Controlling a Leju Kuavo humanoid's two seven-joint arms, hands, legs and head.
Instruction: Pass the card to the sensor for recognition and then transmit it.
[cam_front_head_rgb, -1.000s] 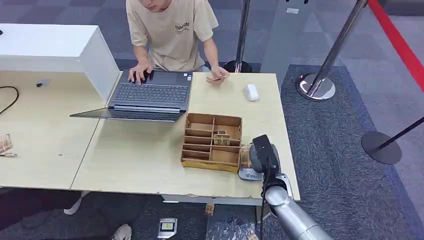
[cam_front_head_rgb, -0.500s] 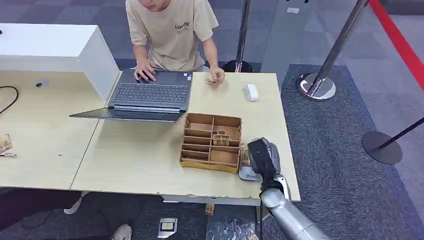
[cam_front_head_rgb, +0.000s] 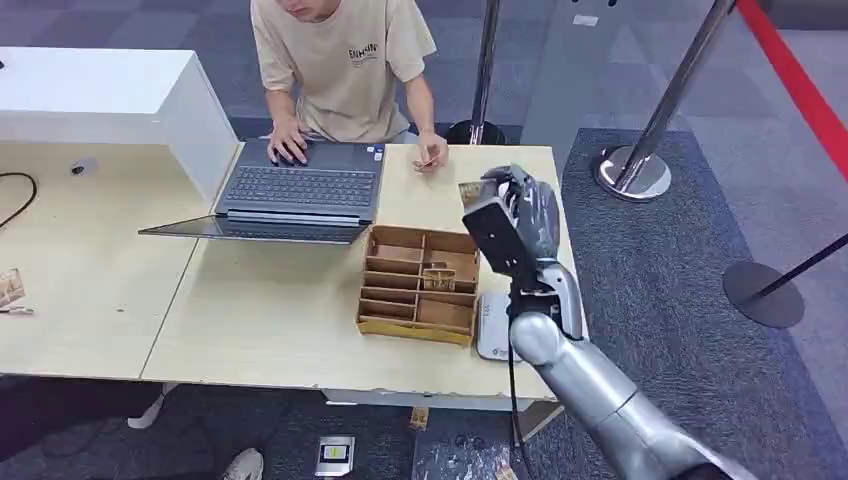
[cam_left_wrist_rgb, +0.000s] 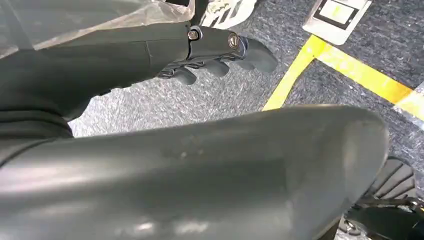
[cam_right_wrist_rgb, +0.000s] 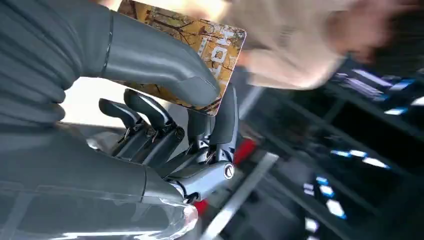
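While our right hand holds the card between thumb and fingers high over the desk, we judge the passing step is next: reach toward the person.

Probably office: laptop, stanchions.
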